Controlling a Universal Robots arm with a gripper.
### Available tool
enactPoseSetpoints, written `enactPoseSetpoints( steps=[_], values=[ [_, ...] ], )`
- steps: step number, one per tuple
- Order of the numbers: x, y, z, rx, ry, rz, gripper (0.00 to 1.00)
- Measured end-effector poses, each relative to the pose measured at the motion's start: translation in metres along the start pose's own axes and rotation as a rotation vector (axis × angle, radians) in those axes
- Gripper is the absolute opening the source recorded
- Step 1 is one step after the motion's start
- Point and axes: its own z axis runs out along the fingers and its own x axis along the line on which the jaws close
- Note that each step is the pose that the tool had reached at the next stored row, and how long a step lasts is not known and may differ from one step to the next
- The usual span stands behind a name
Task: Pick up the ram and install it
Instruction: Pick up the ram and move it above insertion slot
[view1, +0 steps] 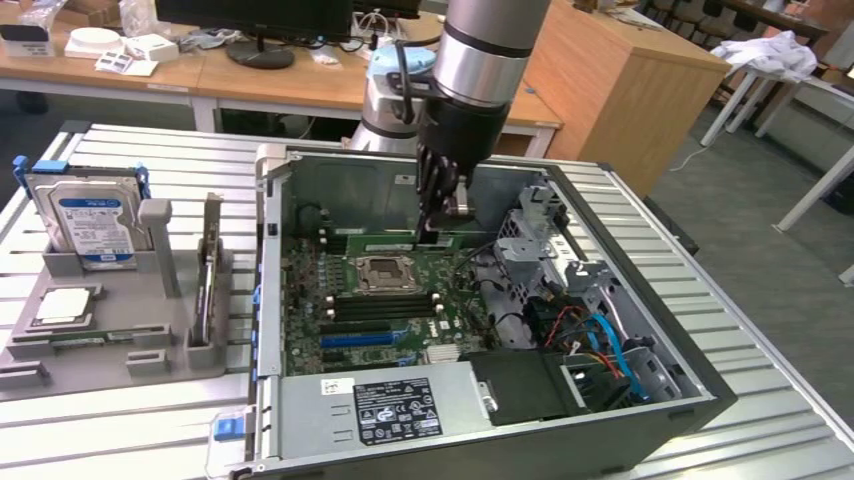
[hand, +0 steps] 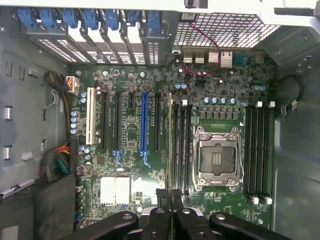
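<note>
Gripping the ram (view1: 376, 240) with gripper (view1: 430, 236) jaws closed on it, centre frame just above the CPU socket (view1: 380, 272); pickup done, seating seemingly unfinished.

We lose the arm (view1: 487, 50) at the exterior view's upper edge, where everything above the forearm is cut off. The gripper (view1: 435, 232) is clamped on the ram (view1: 380, 238) near the motherboard's (view1: 461, 285) far edge, and its jaws cover the stretch they pinch. In the wrist view we see the ram edge-on as a thin line. Its chips are out of sight, and we cannot tell whether it sits in a slot. The gripper's body is cropped there. The print on the hard drive's (view1: 91, 218) blue label and on the power supply sticker (view1: 396, 410) is too small for us to read. The case's (view1: 694, 395) near corner and the bench (view1: 120, 440) run off the exterior view's lower edge.
</note>
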Motion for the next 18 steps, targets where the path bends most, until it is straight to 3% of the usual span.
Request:
enactPoseSetpoints(
  steps=[18],
  values=[
    [-0.0044,-0.0025,0.0035,-0.0003,0.0,0.001,0.12]
  ],
)
